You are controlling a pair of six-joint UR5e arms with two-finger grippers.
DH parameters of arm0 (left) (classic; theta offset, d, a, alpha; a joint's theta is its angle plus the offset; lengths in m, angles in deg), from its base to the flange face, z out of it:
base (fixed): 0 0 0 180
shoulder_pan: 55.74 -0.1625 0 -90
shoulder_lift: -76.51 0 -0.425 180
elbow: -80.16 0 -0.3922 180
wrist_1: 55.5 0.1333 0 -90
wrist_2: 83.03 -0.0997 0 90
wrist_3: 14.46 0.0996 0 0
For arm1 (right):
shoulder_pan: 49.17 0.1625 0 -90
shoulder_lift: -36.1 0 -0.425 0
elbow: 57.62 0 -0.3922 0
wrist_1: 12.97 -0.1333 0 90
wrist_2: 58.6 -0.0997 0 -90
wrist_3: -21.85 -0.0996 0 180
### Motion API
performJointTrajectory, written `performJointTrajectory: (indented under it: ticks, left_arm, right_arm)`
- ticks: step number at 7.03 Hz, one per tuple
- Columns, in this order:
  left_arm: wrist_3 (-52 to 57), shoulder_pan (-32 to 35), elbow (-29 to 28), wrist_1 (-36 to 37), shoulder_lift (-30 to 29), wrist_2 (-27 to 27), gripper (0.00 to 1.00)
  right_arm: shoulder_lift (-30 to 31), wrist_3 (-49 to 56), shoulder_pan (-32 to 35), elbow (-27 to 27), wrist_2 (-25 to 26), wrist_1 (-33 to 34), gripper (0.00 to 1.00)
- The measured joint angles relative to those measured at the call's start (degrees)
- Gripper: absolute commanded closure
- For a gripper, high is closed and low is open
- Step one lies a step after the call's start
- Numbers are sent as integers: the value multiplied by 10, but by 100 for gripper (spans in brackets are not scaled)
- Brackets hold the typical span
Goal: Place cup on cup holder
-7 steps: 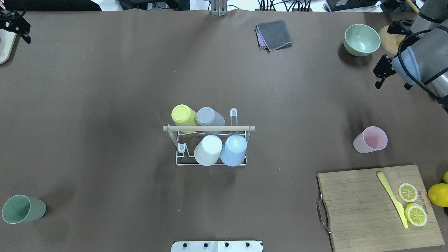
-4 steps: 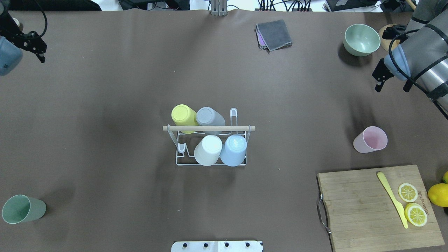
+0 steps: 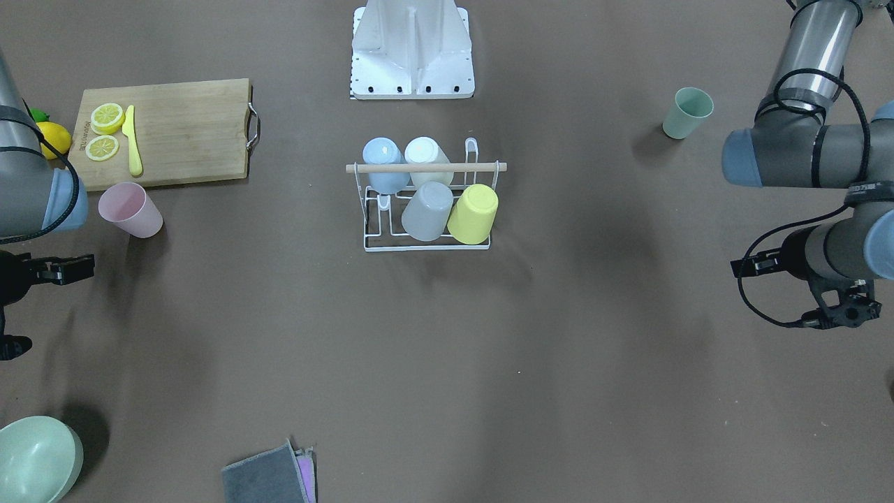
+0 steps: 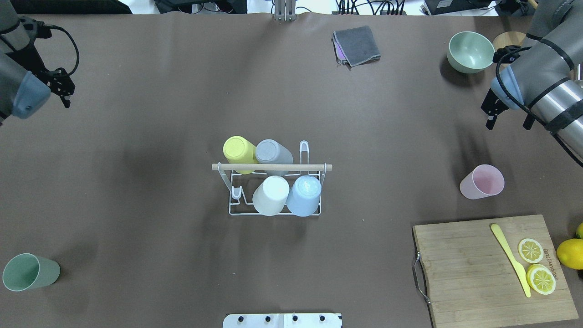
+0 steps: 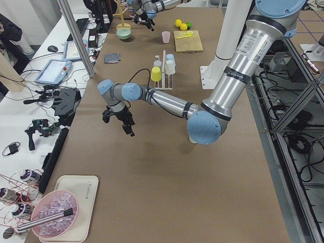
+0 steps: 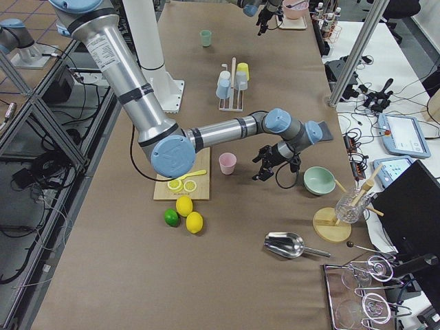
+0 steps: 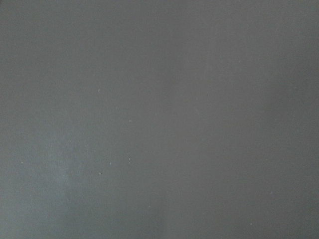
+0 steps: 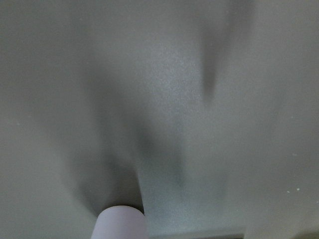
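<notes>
The white wire cup holder with a wooden rod handle stands mid-table and also shows in the front view. It holds yellow, grey, white and blue cups upside down. A pink cup stands upright at the right and shows at the bottom edge of the right wrist view. A green cup lies at the near left. My right gripper is open and empty, above the table beyond the pink cup. My left gripper is open and empty at the far left.
A wooden cutting board with a yellow knife and lemon slices sits near right, with lemons beside it. A green bowl and a grey cloth lie at the back. The left wrist view shows only bare brown table.
My left arm has swung in from the far left corner toward the table. My right arm has shifted a little toward the pink cup. No cup has moved.
</notes>
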State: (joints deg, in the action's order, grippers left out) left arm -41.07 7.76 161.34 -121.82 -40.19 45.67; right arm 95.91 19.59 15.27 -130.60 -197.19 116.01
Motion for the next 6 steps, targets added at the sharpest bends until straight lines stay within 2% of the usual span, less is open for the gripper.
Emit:
performJointTrajectory:
  ticks: [3,4,6]
  left_arm:
    - [1,-34,81,97,46,6,2]
    - [1,-49,106,108,66,6,2]
    - [13,-82,139,115,92,14,2]
  right_arm:
    - [-11,-1,-21,-1,-8,35,3]
    - [-13,-2,-29,-1,-15,36,6]
    - [-13,-4,-50,-1,-27,36,5]
